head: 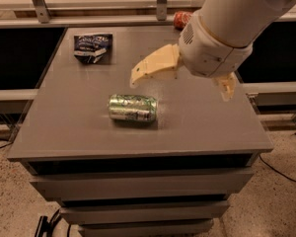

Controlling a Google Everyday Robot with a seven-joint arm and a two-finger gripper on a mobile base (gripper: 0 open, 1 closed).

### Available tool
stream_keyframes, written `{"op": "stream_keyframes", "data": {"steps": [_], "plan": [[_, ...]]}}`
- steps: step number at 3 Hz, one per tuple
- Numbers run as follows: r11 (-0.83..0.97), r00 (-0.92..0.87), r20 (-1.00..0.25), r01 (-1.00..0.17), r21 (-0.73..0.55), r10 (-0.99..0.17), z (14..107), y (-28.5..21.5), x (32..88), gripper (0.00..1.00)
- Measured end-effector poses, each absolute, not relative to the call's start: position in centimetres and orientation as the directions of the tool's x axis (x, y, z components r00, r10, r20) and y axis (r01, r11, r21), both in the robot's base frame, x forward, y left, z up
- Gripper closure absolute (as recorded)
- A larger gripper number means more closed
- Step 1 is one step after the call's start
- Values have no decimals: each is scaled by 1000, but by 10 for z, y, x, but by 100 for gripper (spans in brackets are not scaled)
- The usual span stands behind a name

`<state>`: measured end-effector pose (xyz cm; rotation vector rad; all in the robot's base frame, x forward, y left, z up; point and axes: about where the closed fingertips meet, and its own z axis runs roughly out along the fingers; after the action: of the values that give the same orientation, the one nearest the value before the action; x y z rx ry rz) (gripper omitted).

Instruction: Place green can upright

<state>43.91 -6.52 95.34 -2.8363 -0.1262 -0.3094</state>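
Observation:
The green can (pixel 132 107) lies on its side on the grey table (pixel 64 132), a little left of the middle, its long axis running left to right. My gripper (pixel 180 87) hangs above the table to the right of and behind the can, not touching it. It is open and empty. One cream finger (pixel 153 67) reaches left above the can, and the other finger (pixel 227 87) points down on the right. The large white arm hides the table's back right part.
A dark blue snack bag (pixel 92 47) lies at the back left of the table. An orange-red can (pixel 181 19) lies at the back edge, partly behind my arm. Metal rails and a shelf run behind the table.

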Motion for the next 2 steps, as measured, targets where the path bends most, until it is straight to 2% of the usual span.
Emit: {"op": "stream_keyframes", "data": {"steps": [1,2], "plan": [[-953,927,338,235,-193,160,954,-53,447,0],[-905,821,441,423,-41,363,952,-34,458,0]]}}
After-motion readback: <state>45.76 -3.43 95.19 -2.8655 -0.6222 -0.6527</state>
